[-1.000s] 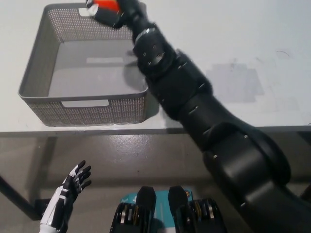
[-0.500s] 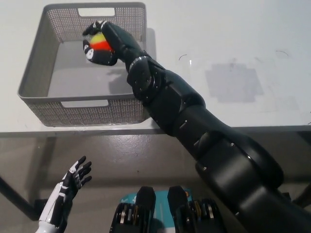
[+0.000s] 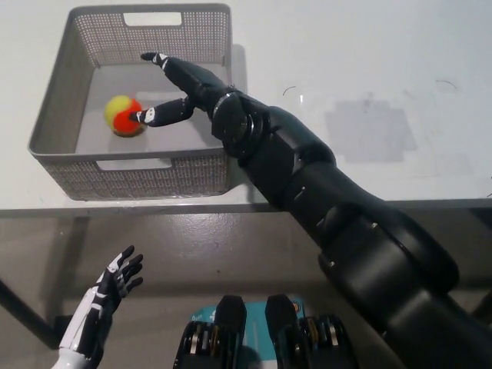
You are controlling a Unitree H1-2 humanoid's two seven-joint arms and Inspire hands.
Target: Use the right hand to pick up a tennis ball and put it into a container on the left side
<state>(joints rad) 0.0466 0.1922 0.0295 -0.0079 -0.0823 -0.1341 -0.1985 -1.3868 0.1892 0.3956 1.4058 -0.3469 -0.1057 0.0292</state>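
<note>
A yellow and orange tennis ball (image 3: 122, 115) lies on the floor of the grey mesh basket (image 3: 61, 100) at the table's left. My black right hand (image 3: 175, 88) is stretched over the basket, open, its fingers spread. One fingertip ends right beside the ball; contact is unclear. My white left hand (image 3: 104, 296) rests low at the lower left, below the table edge, open with its fingers apart.
The basket stands near the white table's front edge (image 3: 254, 206). A faint grey patch (image 3: 369, 131) marks the tabletop to the right. My right arm lies across the basket's right front corner.
The right hand has let go of the ball and spread its fingers. The ball has dropped to the basket floor and lies left of the hand. The left hand is almost unmoved.
</note>
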